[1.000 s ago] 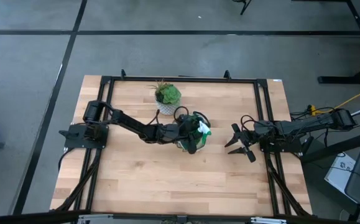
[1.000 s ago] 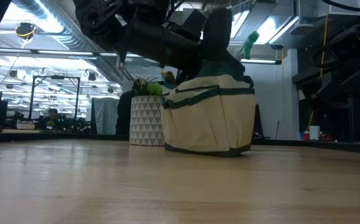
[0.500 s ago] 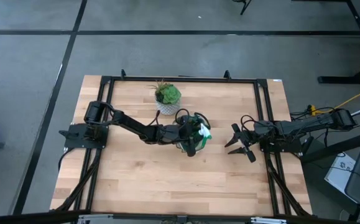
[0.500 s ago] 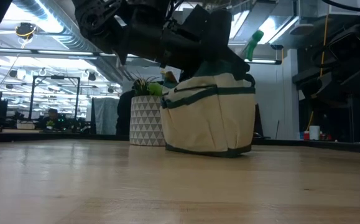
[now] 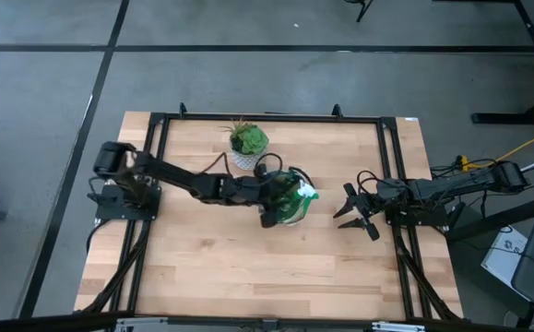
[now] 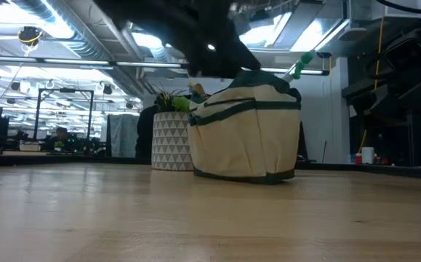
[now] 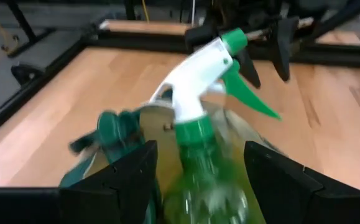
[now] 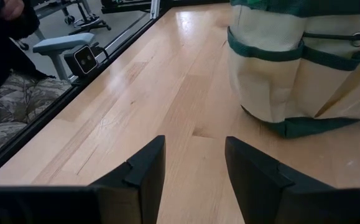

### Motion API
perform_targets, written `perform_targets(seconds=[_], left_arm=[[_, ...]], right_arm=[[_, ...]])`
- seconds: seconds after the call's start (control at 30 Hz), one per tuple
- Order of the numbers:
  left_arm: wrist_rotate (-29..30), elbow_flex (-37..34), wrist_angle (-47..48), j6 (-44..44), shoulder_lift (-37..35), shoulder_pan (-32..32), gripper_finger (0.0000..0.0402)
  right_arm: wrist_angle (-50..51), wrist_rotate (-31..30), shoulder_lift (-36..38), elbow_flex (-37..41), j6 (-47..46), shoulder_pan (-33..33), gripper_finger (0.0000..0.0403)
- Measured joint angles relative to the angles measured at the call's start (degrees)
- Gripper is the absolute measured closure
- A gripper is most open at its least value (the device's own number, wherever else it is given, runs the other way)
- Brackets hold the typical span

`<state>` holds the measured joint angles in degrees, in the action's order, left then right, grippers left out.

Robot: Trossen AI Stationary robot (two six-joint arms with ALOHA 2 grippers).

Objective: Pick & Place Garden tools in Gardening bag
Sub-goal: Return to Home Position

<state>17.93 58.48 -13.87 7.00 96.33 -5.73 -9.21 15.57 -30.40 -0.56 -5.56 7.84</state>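
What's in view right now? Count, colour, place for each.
gardening bag: 1, tan with dark green trim, about table centre
spray bottle: 1, translucent green, white head, green trigger; upright in the bag, head sticking out
potted plant: 1, green in a white patterned pot, beside the bag toward the far edge
table: 1, light wood, black frame
left gripper: 1, dark, over the bag, jaws open either side of the bottle
right gripper: 1, dark, near the table's right edge, jaws open, waiting
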Motion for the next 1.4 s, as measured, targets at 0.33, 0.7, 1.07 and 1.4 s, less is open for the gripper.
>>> perform_targets(seconds=[0.33, 0.7, 1.07, 1.4], left_arm=[[2.8, 0.0, 19.6, 1.7, -8.5, -3.6, 0.0173], [-0.2, -5.1, 15.2, -6.1, -15.3, -4.6, 0.0178], [-2.6, -27.5, -9.0, -3.6, -24.9, -4.6, 0.0178], [5.5, -42.3, -9.5, -0.4, -42.1, -4.6, 0.0178]], right_arm=[[0.0, 0.0, 0.0, 0.0, 0.0, 0.0, 0.0233], [0.0, 0.0, 0.0, 0.0, 0.0, 0.0, 0.0233], [0.0, 0.0, 0.0, 0.0, 0.0, 0.0, 0.0233], [0.0, 0.0, 0.0, 0.0, 0.0, 0.0, 0.0233]])
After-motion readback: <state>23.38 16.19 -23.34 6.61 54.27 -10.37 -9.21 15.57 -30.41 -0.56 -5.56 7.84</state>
